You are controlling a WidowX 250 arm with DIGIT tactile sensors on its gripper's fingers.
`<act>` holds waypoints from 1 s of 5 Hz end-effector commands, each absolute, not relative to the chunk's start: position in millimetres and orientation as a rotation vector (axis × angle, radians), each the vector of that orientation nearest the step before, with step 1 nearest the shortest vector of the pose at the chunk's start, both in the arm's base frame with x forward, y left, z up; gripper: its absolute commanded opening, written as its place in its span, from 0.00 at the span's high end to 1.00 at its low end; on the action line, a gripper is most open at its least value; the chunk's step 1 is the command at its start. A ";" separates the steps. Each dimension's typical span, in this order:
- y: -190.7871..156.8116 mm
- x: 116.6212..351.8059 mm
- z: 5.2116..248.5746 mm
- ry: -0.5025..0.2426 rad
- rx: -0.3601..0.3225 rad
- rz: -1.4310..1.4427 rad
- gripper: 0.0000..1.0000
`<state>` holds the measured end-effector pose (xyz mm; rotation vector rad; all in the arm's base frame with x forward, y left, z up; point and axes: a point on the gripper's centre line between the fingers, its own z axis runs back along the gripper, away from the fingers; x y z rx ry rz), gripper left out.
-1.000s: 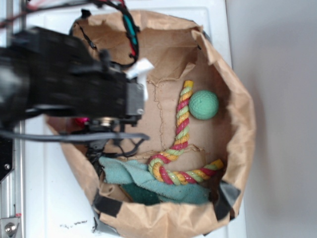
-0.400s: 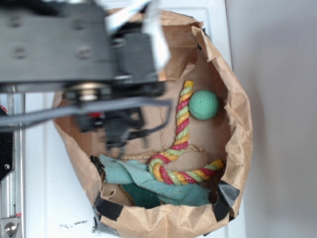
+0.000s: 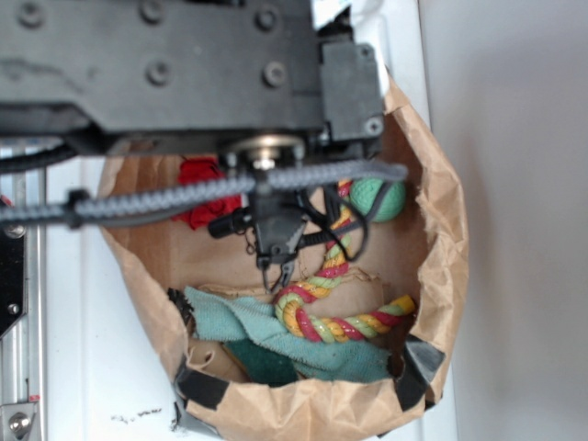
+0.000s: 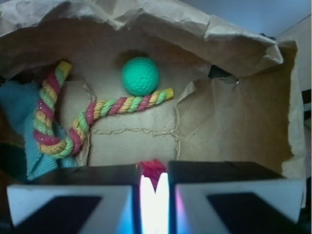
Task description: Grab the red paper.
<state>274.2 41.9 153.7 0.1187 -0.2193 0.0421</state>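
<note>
1. The red paper lies at the bag's left side, partly hidden under the arm
2. In the wrist view a red bit shows just beyond the pincer
3. Its jaws stand nearly together with a thin gap; they do not grip the paper
4. The arm spans the bag's top, above rope, ball and cloth

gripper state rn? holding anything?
Gripper: closed, fingers nearly together, holding nothing.
</note>
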 end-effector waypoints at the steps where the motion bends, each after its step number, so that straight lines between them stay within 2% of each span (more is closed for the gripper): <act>1: 70.0 266.5 137.5 -0.196 0.102 0.025 0.00; 2: 64.3 255.8 120.6 -0.175 0.088 -0.031 0.00; 3: 51.4 248.6 108.9 -0.202 0.097 -0.080 0.00; 4: 48.2 250.8 87.5 -0.203 0.136 -0.101 0.00; 5: 46.7 250.7 73.9 -0.163 0.132 -0.113 0.00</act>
